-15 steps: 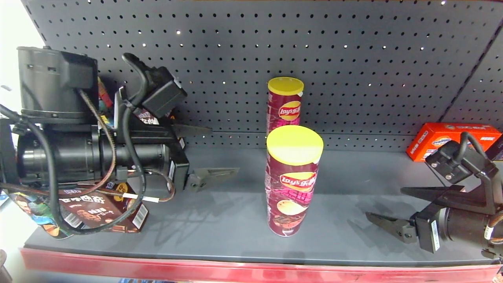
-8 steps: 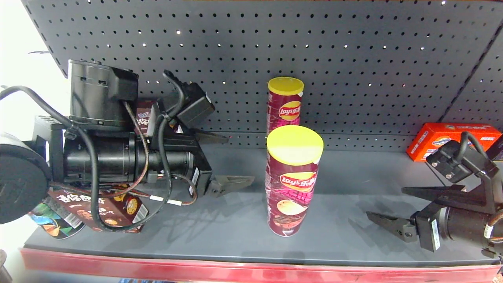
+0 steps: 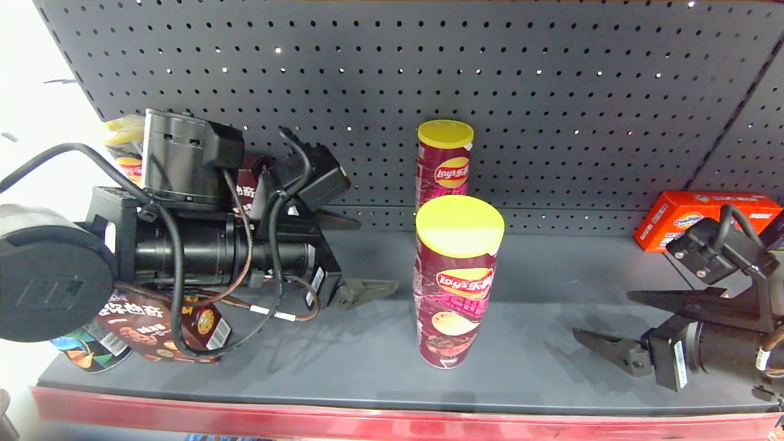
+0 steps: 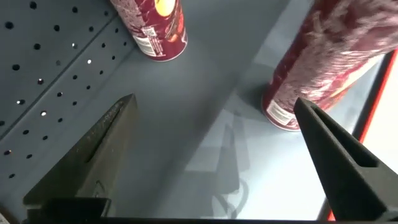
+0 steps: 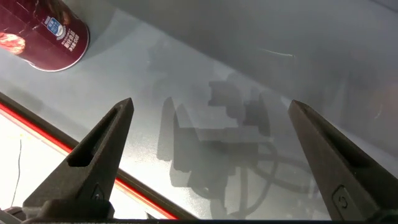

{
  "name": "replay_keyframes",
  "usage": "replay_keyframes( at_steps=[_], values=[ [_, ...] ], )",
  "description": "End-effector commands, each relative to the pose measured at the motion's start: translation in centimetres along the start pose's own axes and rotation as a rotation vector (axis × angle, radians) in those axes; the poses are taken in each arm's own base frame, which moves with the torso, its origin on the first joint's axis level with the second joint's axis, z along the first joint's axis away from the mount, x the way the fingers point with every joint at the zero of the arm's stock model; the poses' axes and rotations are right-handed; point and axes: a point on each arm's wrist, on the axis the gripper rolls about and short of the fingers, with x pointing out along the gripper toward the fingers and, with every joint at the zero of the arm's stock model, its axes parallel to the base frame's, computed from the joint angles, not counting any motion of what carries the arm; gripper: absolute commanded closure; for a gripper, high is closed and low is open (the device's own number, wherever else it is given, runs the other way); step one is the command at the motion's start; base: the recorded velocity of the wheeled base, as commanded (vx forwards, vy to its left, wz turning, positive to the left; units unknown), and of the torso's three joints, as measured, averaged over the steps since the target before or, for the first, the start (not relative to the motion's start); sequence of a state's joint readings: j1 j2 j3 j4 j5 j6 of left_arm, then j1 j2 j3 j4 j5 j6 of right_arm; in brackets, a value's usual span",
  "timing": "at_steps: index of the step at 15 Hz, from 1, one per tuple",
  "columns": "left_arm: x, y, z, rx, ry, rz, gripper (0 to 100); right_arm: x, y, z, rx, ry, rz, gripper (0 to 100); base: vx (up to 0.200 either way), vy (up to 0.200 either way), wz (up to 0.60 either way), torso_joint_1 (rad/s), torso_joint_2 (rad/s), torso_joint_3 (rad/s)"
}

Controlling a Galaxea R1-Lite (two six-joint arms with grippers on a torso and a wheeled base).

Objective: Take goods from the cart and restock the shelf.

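Shelf [image 3: 343, 361], far left: cookie box [image 3: 162, 327] lying under the left arm, partly hidden by it.
Left hand [image 3: 376, 254]: fingers spread wide, holding nothing, above the shelf, pointing at the cans and apart from them.
Centre: front can [image 3: 456, 282] upright, yellow lid on, near the shelf's front edge. Back can [image 3: 444, 159] upright right behind it, by the pegboard [image 3: 367, 73].
Right hand [image 3: 601, 315]: fingers wide, holding nothing, low over the shelf, well apart from the front can.
Far right: orange box [image 3: 698, 217] at the back of the shelf.
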State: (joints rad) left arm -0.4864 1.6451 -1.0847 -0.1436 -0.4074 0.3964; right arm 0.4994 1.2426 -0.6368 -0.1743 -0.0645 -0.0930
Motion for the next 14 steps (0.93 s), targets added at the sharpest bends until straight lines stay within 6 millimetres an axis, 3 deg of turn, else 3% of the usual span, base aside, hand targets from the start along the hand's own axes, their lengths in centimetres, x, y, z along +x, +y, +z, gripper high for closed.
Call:
replay_keyframes(
  at_steps=[1, 9, 14],
  values=[
    [0.6, 0.1, -0.2, -0.004, 0.009, -0.007, 0, 0.0, 0.0, 0.0, 0.000, -0.002, -0.001, 0, 0.000, 0.000, 0.00, 0.000, 0.00, 0.000],
    [2.8, -0.5, 0.0, 0.005, 0.016, -0.051, 0, 0.0, 0.0, 0.0, 0.000, -0.002, -0.001, 0, 0.000, 0.000, 0.00, 0.000, 0.00, 0.000],
    [2.9, -0.7, -0.1, 0.003, 0.023, -0.056, 0, 0.0, 0.0, 0.0, 0.000, -0.002, 0.001, 0, 0.000, 0.000, 0.00, 0.000, 0.00, 0.000]
  ],
)
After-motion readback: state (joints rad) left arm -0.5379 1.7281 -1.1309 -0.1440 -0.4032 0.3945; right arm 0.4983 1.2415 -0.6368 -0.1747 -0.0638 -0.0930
